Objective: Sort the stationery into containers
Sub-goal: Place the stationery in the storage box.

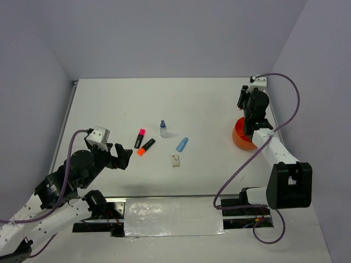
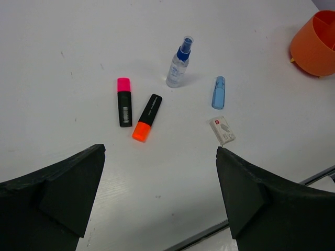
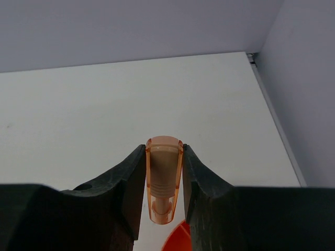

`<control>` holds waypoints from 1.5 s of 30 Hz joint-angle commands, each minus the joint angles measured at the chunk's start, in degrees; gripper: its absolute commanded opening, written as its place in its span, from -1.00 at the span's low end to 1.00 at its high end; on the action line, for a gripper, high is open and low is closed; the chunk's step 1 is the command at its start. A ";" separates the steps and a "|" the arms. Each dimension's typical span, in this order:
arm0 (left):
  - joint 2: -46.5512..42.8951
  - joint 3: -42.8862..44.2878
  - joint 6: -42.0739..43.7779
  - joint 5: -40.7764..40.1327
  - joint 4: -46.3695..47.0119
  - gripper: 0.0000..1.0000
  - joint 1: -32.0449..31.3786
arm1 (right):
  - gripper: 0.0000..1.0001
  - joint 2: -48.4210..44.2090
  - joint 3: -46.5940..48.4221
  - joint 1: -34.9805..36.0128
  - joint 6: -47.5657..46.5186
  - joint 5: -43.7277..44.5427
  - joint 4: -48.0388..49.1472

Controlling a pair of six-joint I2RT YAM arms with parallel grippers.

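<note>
Right gripper (image 3: pixel 164 152) jaws were clamped on the peach marker (image 3: pixel 164 178) above the bowl (image 1: pixel 242 140); left gripper (image 2: pixel 160 150) jaws stood apart.

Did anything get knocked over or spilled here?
Nothing stands out. The bottle stands upright; the pink highlighter, orange highlighter, blue marker and white block lie flat on the table, none spilled or broken.

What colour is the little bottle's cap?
The bottle's cap is blue; left wrist view shows it best.
</note>
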 commanded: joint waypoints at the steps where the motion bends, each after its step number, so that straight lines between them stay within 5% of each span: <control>1: -0.89 -0.17 1.49 1.30 2.86 0.99 0.24 | -1.00 -0.08 -1.72 -3.63 0.20 1.76 6.86; 18: -2.03 -0.26 2.02 2.62 3.38 0.99 0.24 | -1.00 1.59 -7.88 -4.97 -0.23 11.51 9.77; 28: -3.18 -0.43 2.10 2.44 3.38 0.99 0.24 | -0.83 1.42 -9.55 -4.88 0.38 12.39 10.20; 32: -3.97 -0.34 2.02 2.18 3.38 0.99 0.24 | -0.51 0.89 -10.69 -4.79 0.73 13.18 10.65; 45: -3.79 -0.34 1.93 2.00 3.21 0.99 0.32 | -0.12 -2.62 -8.24 -4.44 1.87 9.49 7.93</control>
